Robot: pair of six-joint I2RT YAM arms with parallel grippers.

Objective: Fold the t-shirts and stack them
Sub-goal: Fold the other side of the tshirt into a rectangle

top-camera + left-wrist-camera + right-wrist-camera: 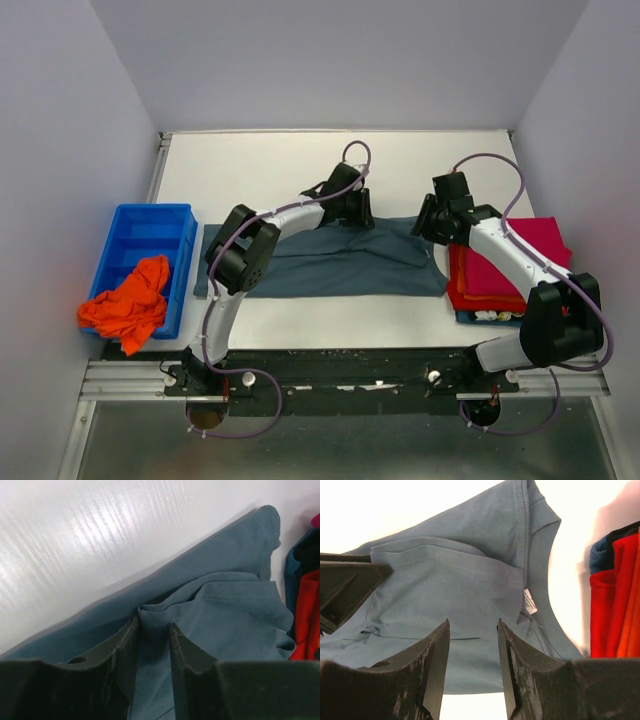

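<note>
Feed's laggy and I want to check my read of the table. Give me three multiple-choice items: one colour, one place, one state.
1. What colour tops the folded stack?
A. magenta
B. grey-blue
C. white

2. Where is the loose orange t-shirt?
A. on top of the stack
B. draped over the blue bin
C. on the floor

3. How is the grey-blue t-shirt?
A. balled up in the bin
B. folded small on the stack
C. spread on the table, partly folded

Answers:
1. A: the magenta t-shirt lies uppermost.
2. B: it hangs over the bin's near rim.
3. C: it lies wide across the middle, one flap turned in.
</note>
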